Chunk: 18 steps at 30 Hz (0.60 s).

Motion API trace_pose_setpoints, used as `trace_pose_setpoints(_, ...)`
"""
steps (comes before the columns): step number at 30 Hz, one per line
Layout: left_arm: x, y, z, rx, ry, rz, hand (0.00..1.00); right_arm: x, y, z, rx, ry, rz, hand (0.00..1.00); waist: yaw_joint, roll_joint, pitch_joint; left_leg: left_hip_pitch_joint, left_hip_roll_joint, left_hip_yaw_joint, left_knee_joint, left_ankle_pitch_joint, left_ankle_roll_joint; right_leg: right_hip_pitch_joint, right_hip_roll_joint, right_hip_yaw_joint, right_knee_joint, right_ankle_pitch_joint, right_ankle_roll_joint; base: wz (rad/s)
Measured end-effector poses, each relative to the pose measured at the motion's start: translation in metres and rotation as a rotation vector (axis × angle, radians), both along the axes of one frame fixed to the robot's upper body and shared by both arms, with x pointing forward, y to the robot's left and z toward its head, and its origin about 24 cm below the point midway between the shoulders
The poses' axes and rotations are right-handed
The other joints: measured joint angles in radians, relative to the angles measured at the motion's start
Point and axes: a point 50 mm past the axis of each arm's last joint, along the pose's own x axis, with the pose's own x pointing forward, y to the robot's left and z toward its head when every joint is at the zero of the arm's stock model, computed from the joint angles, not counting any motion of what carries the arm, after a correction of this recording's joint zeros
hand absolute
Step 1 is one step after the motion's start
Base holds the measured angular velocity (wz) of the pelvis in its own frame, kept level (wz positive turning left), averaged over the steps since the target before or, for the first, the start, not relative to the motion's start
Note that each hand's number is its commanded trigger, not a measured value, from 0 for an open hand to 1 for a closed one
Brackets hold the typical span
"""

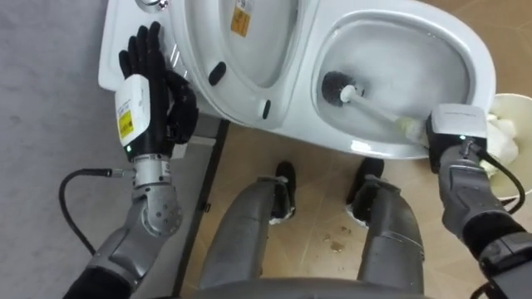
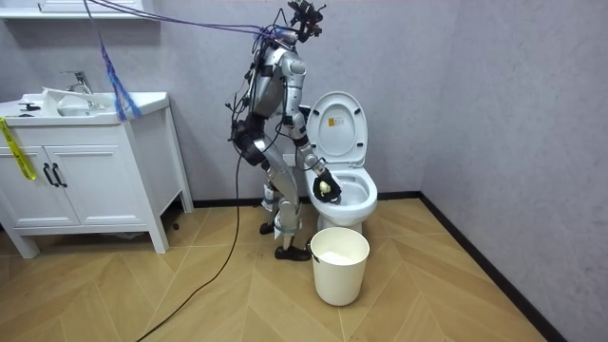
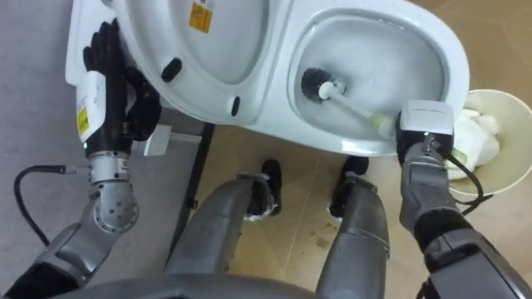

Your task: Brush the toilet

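1. Right hand clamps the end of the brush handle; bristle head sits down in toilet bowl.
2. Left hand, fingers straightish, is held beside raised lid.
3. Risk: end-grip gives poor leverage; handle may twist, splash over rim.

Small yellow-orange sticker on the inside of the raised white toilet lid: dark print, too small to read. Yellow label w/ dark marks on the white tag at the back of the black left hand: also illegible. Room view: yellow strip hanging down the front of the white sink cabinet, no chars can be made out, so no legible txt, nos. or signs.
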Motion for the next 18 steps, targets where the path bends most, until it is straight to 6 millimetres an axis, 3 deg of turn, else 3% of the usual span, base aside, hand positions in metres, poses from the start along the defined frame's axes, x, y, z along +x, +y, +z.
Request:
trace_pose_setpoints(1, 0.001, 0.001, 0.001, 0.0, 0.001, 0.004, 0.0, 0.002, -0.003, 0.001, -0.002, 0.016, 0.011, 1.0, 0.001, -0.006, 0.0041, -0.001, 0.004, 0.001, 0.009, -0.005, -0.005, -0.002, 0.0, 0.0, 0.012, -0.008, -0.002, 0.0)
trace_pose_setpoints(3, 0.003, -0.001, 0.004, -0.013, 0.002, -0.001, 0.0, 0.005, -0.014, 0.006, 0.009, 0.043, 0.018, 1.0, 0.017, -0.016, 0.0049, -0.004, 0.008, 0.003, 0.022, -0.011, -0.005, -0.006, -0.001, 0.0, 0.02, -0.014, -0.011, -0.05)
trace_pose_setpoints(5, 0.009, -0.005, 0.011, -0.024, -0.009, -0.024, 0.0, 0.007, -0.029, 0.014, 0.047, 0.053, -0.001, 1.0, 0.023, -0.034, 0.0068, -0.015, -0.012, 0.006, 0.022, -0.011, -0.004, -0.029, -0.028, -0.002, 0.047, -0.019, -0.012, 0.12)
trace_pose_setpoints(6, 0.012, -0.008, 0.017, -0.041, -0.03, -0.035, 0.0, 0.008, -0.039, 0.019, 0.094, 0.045, -0.029, 1.0, 0.016, -0.05, 0.0124, -0.025, -0.031, 0.006, 0.024, -0.008, -0.001, -0.049, -0.051, 0.0, 0.073, -0.025, -0.01, 0.37)
trace_pose_setpoints(7, 0.015, -0.01, 0.023, -0.046, -0.051, -0.045, 0.0, 0.005, -0.048, 0.021, 0.149, 0.031, -0.072, 1.0, 0.015, -0.06, 0.0063, -0.038, -0.049, 0.01, 0.029, -0.002, 0.01, -0.073, -0.073, 0.009, 0.103, -0.033, -0.004, 0.35)
trace_pose_setpoints(10, 0.018, -0.012, 0.037, -0.049, -0.102, -0.076, 0.0, 0.005, -0.058, 0.025, 0.267, -0.036, -0.172, 1.0, 0.004, -0.095, 0.0127, -0.077, -0.064, 0.028, 0.066, 0.0, 0.026, -0.127, -0.098, 0.037, 0.156, -0.043, 0.01, 0.2)
trace_pose_setpoints(14, 0.019, -0.013, 0.046, -0.05, -0.13, -0.103, 0.0, 0.001, -0.07, 0.027, 0.478, -0.17, -0.406, 1.0, -0.003, -0.115, 0.0177, -0.102, -0.066, 0.063, 0.093, -0.007, 0.048, -0.164, -0.113, 0.071, 0.181, -0.034, 0.028, -0.01)
trace_pose_setpoints(15, 0.021, -0.013, 0.047, -0.059, -0.131, -0.105, 0.0, -0.001, -0.073, 0.027, 0.551, -0.214, -0.492, 1.0, -0.005, -0.124, 0.0224, -0.101, -0.066, 0.079, 0.093, -0.006, 0.055, -0.168, -0.117, 0.082, 0.182, -0.028, 0.037, -0.07)
trace_pose_setpoints(18, 0.024, -0.014, 0.049, -0.088, -0.134, -0.112, 0.0, -0.001, -0.074, 0.026, 0.714, -0.292, -0.653, 1.0, -0.007, -0.131, 0.022, -0.105, -0.058, 0.114, 0.096, -0.006, 0.066, -0.182, -0.111, 0.11, 0.178, -0.018, 0.049, -0.09)
